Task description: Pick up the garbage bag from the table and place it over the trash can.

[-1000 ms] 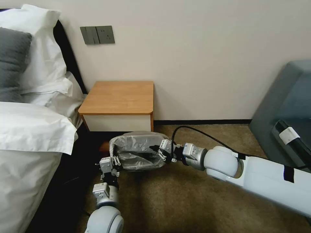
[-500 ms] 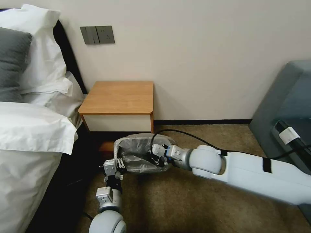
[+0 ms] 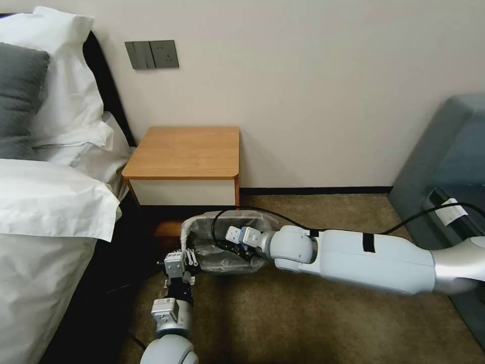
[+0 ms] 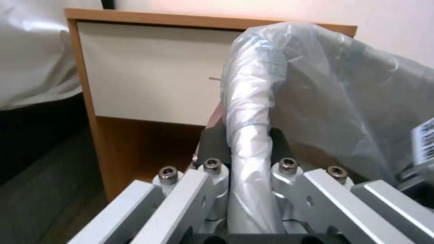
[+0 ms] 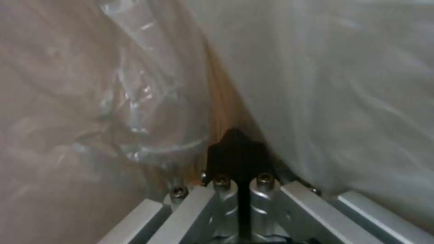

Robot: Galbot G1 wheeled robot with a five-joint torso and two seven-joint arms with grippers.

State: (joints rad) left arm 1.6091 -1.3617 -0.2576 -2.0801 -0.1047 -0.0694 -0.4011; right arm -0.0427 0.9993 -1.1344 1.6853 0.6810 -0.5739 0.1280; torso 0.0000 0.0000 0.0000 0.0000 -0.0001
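Pinching the thin grey plastic garbage bag [image 3: 227, 253] over the rim, left end effector [image 4: 249, 159] and clenched right end effector [image 5: 239, 149] risk tearing it.

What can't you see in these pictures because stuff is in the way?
- Trash can walls and base: head view, the garbage bag drapes over them.
- Right gripper tips: head view, sunk inside the bag.
- Bag's pink-red rim: not made out in any view.
- Table legs: left wrist view, cut off by the left gripper, shut on the bagged rim.
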